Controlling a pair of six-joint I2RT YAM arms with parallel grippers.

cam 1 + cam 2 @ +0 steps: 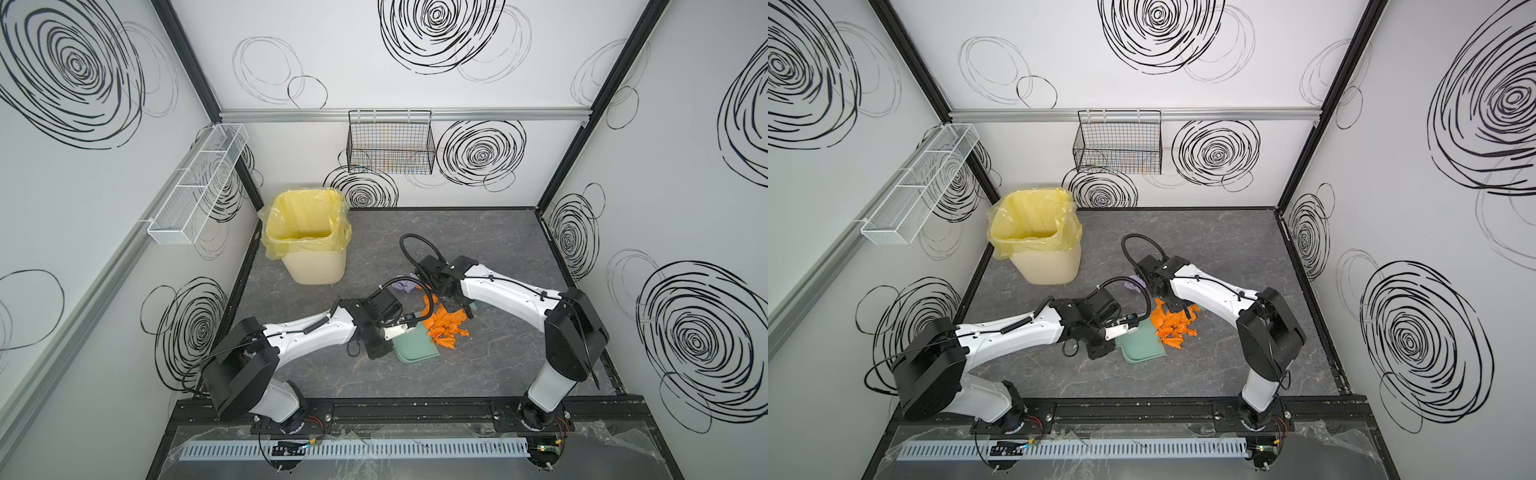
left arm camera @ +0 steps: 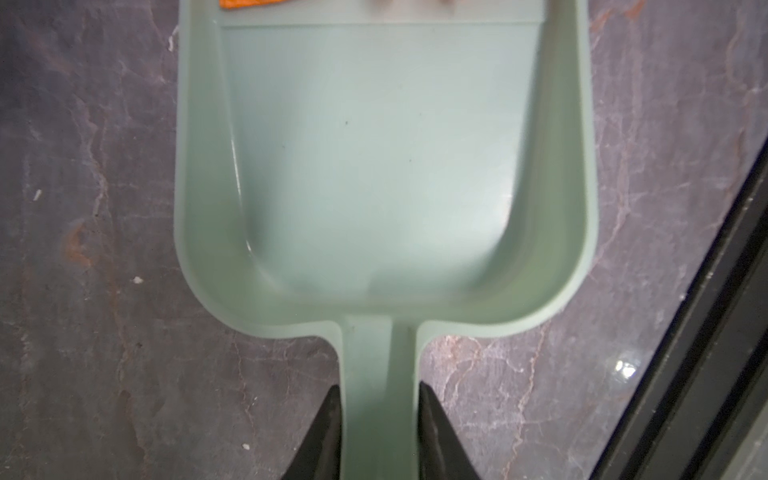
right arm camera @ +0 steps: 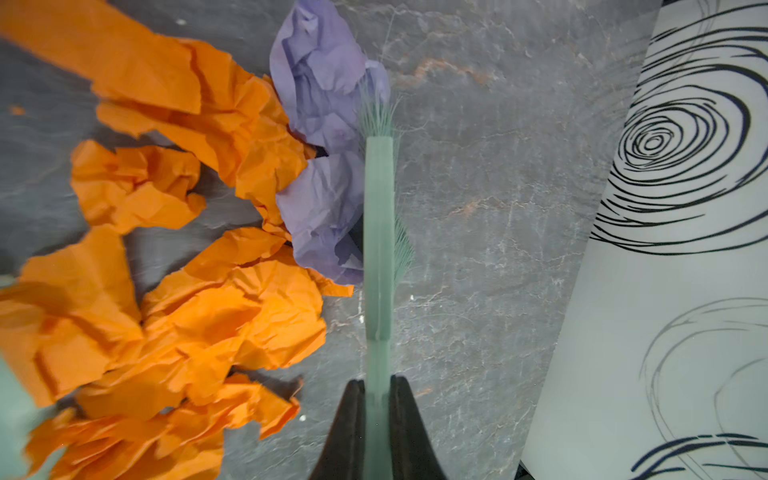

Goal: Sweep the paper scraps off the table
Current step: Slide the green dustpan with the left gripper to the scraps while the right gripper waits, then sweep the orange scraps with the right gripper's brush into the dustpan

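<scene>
Orange paper scraps (image 1: pixel 446 328) (image 1: pixel 1173 326) lie heaped on the dark grey table (image 1: pixel 519 257), right at the mouth of the mint-green dustpan (image 1: pixel 415 349) (image 1: pixel 1142 347). Lilac scraps (image 1: pixel 403 286) (image 3: pixel 324 124) lie at the heap's far end. My left gripper (image 2: pixel 379 399) is shut on the dustpan's handle; the pan (image 2: pixel 382 166) lies flat, with one orange scrap (image 2: pixel 249 3) at its lip. My right gripper (image 3: pixel 378 386) is shut on the green brush (image 3: pixel 378 249). The brush's bristles touch the lilac paper, and the orange scraps (image 3: pixel 187 291) lie on that same side.
A cream bin with a yellow bag (image 1: pixel 305 237) stands at the table's back left. A black wire basket (image 1: pixel 390 143) hangs on the back wall and a white mesh basket (image 1: pixel 195 183) on the left wall. The table's black rim (image 2: pixel 706 332) runs close to the dustpan.
</scene>
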